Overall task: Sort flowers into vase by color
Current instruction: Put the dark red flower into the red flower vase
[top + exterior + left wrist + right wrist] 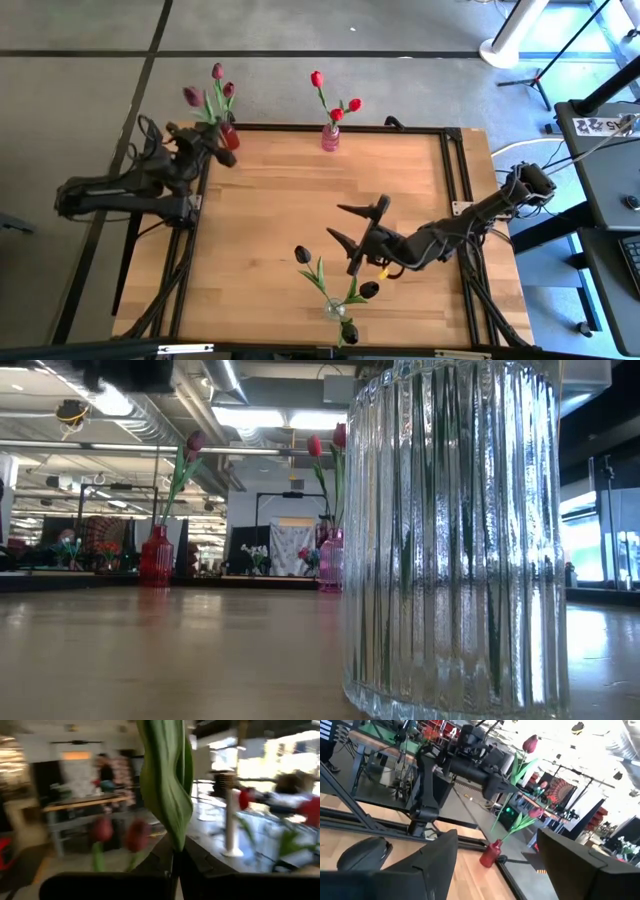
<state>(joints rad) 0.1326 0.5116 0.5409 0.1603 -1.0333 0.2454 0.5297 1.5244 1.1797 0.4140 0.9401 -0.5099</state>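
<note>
Maroon tulips (218, 72) stand in the red vase (229, 136), where the left gripper (213, 143) pinches a stem (175, 865) to seat it; right gripper (352, 226) waits mid-table, fingers apart

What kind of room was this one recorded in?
Probably a robotics lab or open workshop: a framed wooden table on bare concrete floor, exposed ceiling ducts, and a desk with equipment alongside.

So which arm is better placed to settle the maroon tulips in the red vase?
Left: the left hand sits at the red vase, beside the maroon tulips. The right hand hangs open mid-table, nearer the clear vase.
</note>
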